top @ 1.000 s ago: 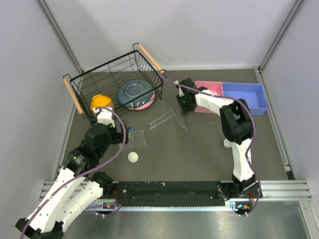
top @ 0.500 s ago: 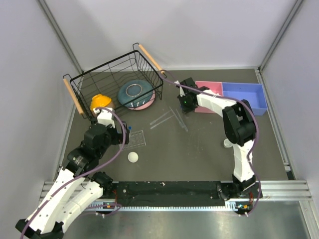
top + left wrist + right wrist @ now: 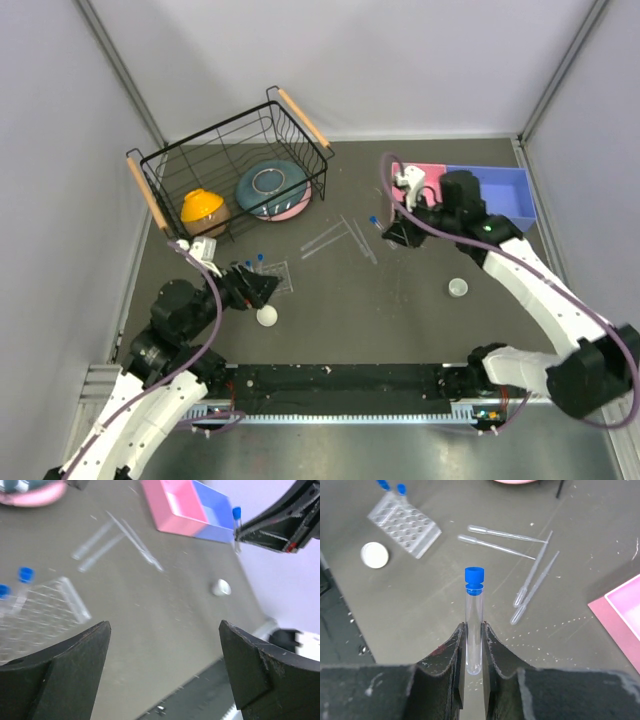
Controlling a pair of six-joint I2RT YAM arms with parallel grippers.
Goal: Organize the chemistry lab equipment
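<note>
My right gripper (image 3: 390, 232) is shut on a clear tube with a blue cap (image 3: 474, 611) and holds it above the table, between the pink tray and the pipettes; the tube also shows in the left wrist view (image 3: 236, 524). My left gripper (image 3: 262, 288) is open and empty, just near of the clear tube rack (image 3: 274, 276). Two blue-capped tubes (image 3: 255, 262) stand at the rack's far left edge. Several thin clear rods (image 3: 340, 238) lie mid-table. One white cup (image 3: 267, 316) sits near the left gripper; the other white cup (image 3: 458, 288) sits at the right.
A black wire basket (image 3: 225, 160) at the back left holds an orange bowl (image 3: 203, 208) and a teal-pink bowl (image 3: 272, 189). A pink tray (image 3: 425, 175) and a blue tray (image 3: 492, 192) stand at the back right.
The right arm has risen and its gripper now holds the blue-capped tube up over the table. The left arm has shifted a little to the right.
</note>
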